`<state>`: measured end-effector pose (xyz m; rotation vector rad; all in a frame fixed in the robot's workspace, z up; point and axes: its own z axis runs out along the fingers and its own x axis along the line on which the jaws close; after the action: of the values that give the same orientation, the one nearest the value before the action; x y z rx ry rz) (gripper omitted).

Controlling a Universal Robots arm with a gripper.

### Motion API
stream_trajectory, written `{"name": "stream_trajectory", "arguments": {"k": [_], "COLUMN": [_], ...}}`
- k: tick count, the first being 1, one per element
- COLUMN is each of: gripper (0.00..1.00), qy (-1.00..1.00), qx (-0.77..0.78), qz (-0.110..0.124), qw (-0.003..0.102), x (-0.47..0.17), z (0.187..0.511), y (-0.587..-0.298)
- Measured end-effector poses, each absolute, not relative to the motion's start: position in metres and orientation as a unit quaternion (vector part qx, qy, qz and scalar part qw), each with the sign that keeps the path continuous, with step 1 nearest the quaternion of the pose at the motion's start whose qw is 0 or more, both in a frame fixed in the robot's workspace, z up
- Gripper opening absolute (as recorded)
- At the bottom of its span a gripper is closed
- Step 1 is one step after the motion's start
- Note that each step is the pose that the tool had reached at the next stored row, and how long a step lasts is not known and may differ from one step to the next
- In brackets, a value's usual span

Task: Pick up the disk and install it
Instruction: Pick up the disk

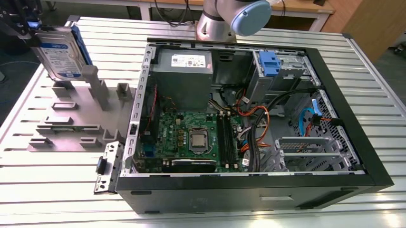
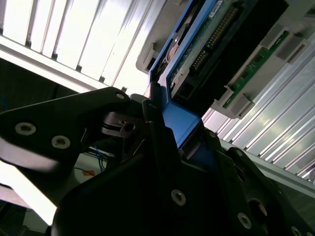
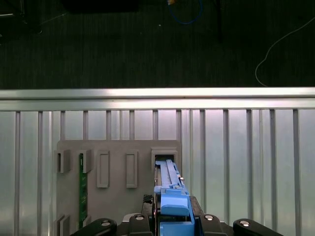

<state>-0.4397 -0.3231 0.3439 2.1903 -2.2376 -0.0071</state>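
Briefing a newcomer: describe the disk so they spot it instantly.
At the exterior view's left, beside the open computer case, lies a grey slotted holder. Upright over it, in the gripper, is the disk: silver, blue-framed, labelled, unlike the grey posts.

A robotics lab: a slotted aluminium worktop (image 1: 57, 190) carries an opened computer case (image 1: 209, 192), a grey fixture plate (image 1: 89, 118) below the hand (image 1: 28, 29), and a robot arm (image 1: 216, 23); a loose cable (image 3: 275, 54) lies on dark carpet (image 3: 98, 49).
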Motion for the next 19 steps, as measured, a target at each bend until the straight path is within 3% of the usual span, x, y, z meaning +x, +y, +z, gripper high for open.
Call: {"name": "stream_trajectory", "arguments": {"k": [19], "gripper": [0.36], "qy": [-0.715], "qx": [0.700], "qz": [-0.002], "qw": [0.005], "x": [-0.4397], "z": [0.3514], "y": [-0.3231]}}
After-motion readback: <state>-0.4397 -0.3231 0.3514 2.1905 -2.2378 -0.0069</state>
